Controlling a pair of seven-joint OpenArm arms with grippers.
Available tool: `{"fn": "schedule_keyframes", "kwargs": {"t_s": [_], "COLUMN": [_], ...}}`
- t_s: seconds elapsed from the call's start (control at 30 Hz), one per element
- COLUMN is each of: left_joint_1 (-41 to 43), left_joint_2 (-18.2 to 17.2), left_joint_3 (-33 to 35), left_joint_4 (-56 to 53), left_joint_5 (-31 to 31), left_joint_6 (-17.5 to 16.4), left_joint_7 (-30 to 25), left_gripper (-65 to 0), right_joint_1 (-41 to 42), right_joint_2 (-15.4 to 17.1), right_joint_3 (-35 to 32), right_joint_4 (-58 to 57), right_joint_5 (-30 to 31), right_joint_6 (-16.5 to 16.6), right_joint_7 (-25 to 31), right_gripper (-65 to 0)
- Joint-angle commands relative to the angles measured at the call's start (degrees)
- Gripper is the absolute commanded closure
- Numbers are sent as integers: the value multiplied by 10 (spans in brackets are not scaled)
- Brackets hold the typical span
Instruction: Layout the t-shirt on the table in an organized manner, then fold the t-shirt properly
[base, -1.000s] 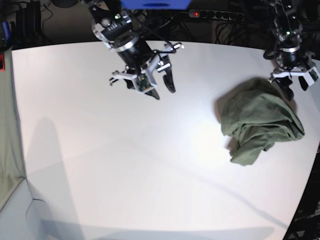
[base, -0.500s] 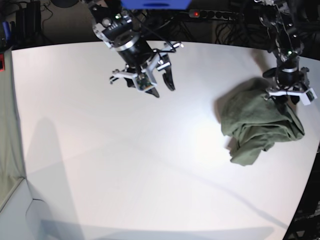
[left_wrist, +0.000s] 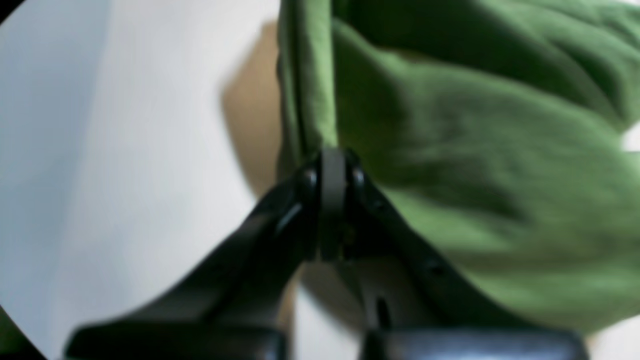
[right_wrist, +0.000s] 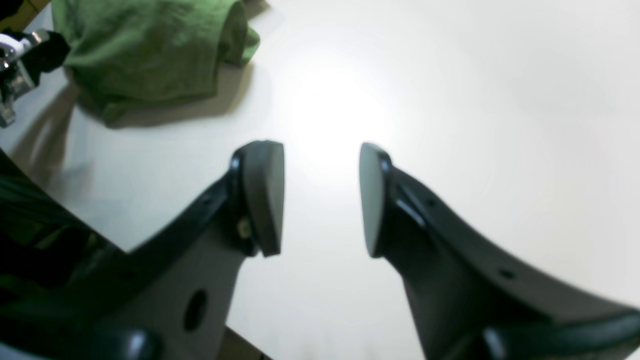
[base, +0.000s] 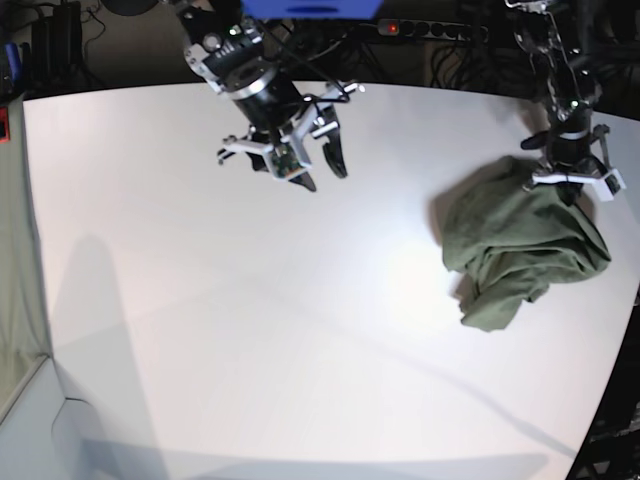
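Olive cotton t-shirt (base: 520, 250) lies bunched near the tabletop (base: 250, 330) right edge; left tool (left_wrist: 332, 172) clamps a fold, right tool (right_wrist: 320, 195) gapes empty; lift slowly to unfurl.

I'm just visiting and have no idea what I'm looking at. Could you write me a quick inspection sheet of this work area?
Surface: white table, bare apart from the shirt.
Job's things: olive-green t-shirt, crumpled in a heap near the table's edge, not laid out.
Clutter: nothing seen on the table.
End effectors: left end effector shut on a fold of the t-shirt; right end effector open, empty, above bare table.
Cables: dark cables and a power strip beyond the far edge.
Surroundings: dark floor behind the table.
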Motion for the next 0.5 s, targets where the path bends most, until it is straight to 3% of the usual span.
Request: {"fn": "schedule_keyframes", "kwargs": {"t_s": [0.0, 0.2, 0.47], "left_joint_1": [6, 39, 67], "left_joint_2": [-2, 16, 19], "left_joint_3": [-3, -3, -3], "left_joint_4": [34, 137, 182], "left_joint_5": [-1, -1, -1], "left_joint_6": [-1, -1, -1], "left_joint_7": [-21, -18, -18], "left_gripper": [-3, -3, -3], "right_joint_1": [2, 2, 3], "right_joint_2": [-1, -3, -4], "right_joint_3": [-1, -2, -4], "right_joint_4": [9, 9, 9], "right_joint_5": [0, 0, 0], "right_joint_6": [1, 1, 1], "right_joint_7": [16, 16, 16], "right_gripper": [-256, -256, -256]}}
